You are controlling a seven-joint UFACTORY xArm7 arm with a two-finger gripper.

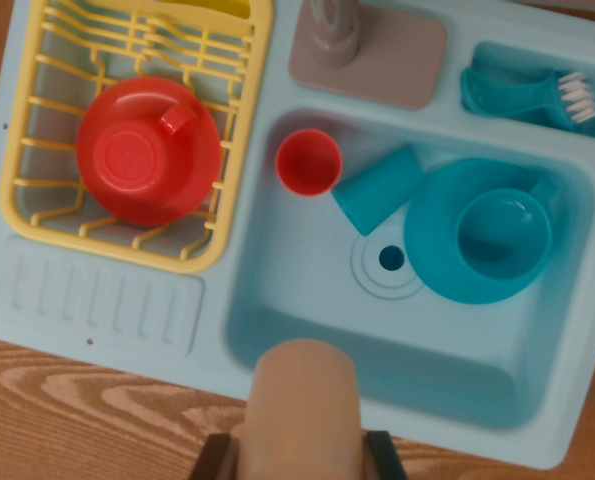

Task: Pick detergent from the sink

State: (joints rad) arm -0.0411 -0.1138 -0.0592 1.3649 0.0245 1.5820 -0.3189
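A tan, round-ended detergent bottle (305, 400) fills the bottom middle of the wrist view, raised above the front rim of the light blue toy sink (277, 300). My gripper (302, 458) is shut on it: a dark finger (215, 458) presses on its left side and another on its right. Only the bottle's lower part shows, and its upper end is cut off by the picture's edge. The bottle hides part of the sink's front wall.
In the basin are a red cup (309, 162), a teal cup on its side (377, 187), a teal plate (437, 270) with a teal cup (504, 232) on it, and the drain (390, 260). A yellow rack (37, 150) holds a red plate and cup (147, 150). Behind are the grey faucet (332, 30) and a brush (532, 95).
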